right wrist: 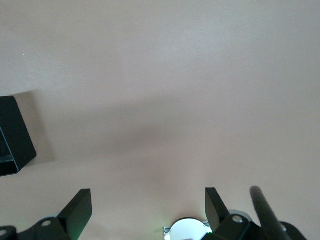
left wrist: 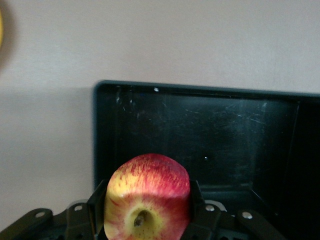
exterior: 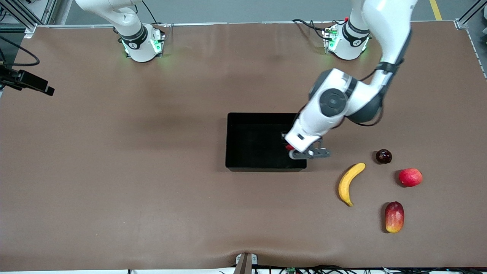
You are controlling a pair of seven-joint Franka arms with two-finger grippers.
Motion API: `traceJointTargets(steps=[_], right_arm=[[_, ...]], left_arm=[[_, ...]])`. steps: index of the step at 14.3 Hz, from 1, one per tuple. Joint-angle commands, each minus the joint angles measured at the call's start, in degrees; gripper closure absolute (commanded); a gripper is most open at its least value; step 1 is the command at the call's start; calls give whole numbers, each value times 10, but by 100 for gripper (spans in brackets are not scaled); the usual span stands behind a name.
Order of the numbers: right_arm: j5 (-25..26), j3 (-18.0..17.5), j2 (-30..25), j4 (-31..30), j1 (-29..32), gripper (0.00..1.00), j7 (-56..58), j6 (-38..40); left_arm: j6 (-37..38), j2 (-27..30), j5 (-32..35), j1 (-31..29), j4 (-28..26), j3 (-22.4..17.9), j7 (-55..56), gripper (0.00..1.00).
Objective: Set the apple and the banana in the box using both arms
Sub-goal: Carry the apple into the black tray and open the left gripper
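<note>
Box (exterior: 258, 142) of glossy black plastic, shallow and upright-walled, sits mid-worktop (exterior: 114, 171); the brown worktop is the largest surface, the box the largest thing on it. Box interior bare where it shows, scuffed floor visible in the left wrist view (left wrist: 210, 135).

Left arm (exterior: 342, 99) reaches from its base down over the box edge that faces the left arm's end. Left end effector (exterior: 300, 150) is over the box's corner nearest the fruits, fingers (left wrist: 200, 215) pinching the apple (left wrist: 147, 197) from both sides. Apple red with yellowish streaks, stem dimple toward the wrist camera; only a red sliver of it shows in the front view (exterior: 290, 147).

Right arm (exterior: 125, 23) waits near its base. Right end effector (right wrist: 147, 205) hangs over bare worktop, fingers (right wrist: 80, 207) spread wide, nothing between them; a corner of the box shows at the edge of its wrist view (right wrist: 15, 135).

Banana (exterior: 349, 183), yellow and curved, lies on the worktop toward the left arm's end, nearer the front camera than the box and apart from it.

Oblong red-and-yellow fruit (exterior: 394, 217) lies nearest the front camera. Round pinkish-red fruit (exterior: 410, 177) lies farther toward the left arm's end than the banana. Small dark round fruit (exterior: 383, 156) lies between box and pinkish-red fruit, smallest of the lot.
</note>
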State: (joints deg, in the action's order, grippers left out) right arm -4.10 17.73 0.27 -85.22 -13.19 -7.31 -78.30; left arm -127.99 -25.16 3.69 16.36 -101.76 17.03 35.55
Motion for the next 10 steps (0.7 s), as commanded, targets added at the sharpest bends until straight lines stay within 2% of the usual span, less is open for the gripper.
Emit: traceJointTargets(steps=[1,3,5,8,10], right_arm=[[15,-7,-41,-66,1,0,34,-27],[18,-8,-39,-63,0,0,48,-31],[48,-11,-37,-62,-5,0,78,-44],[43,6,-33,-61,37,0,177,-69],[44,7,-31,-58,41,0,208,-74]], left_arm=[[-57,3,25,22,-47,-3,40,100],[-57,-10,29,32,-47,-3,60,100],[-58,-30,40,48,-49,-4,98,100],[-58,-54,103,57,-49,-3,160,100],[-58,-65,120,58,-49,-2,167,100]])
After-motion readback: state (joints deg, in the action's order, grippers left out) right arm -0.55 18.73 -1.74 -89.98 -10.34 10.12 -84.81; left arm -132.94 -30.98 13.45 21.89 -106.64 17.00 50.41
